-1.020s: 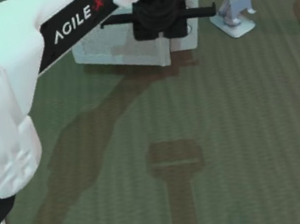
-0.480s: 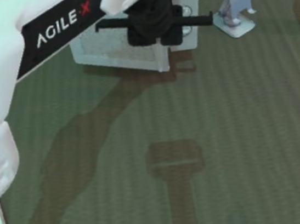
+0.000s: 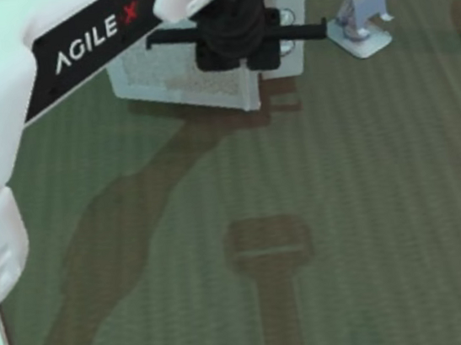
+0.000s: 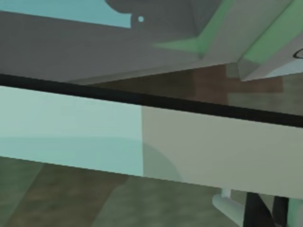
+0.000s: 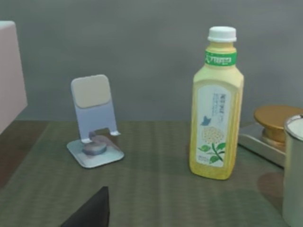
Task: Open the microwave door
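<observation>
White plastic stands at the back of the table, just left of centre: the microwave, a small boxy shell, sits there with my left gripper pressed right over its front. The door, a flat panel with a grey speckled mesh window, looks swung slightly away from the body at its right edge, though the black wrist hides the contact. Whether the fingers are spread or clamped, I cannot tell; the left wrist camera shows only a pale slab with a thin dark seam. My right arm is parked off to the right, out of the top view.

Risk now: I judge the smooth panel edge could slip free if the pull runs straight rather than along the hinge arc, and this light box could slide or twist on the woven green cloth. Just beside it stands the phone stand, thin metal, easy to topple. Farther right, the yellow bottle, glossy and tall, is well apart.
</observation>
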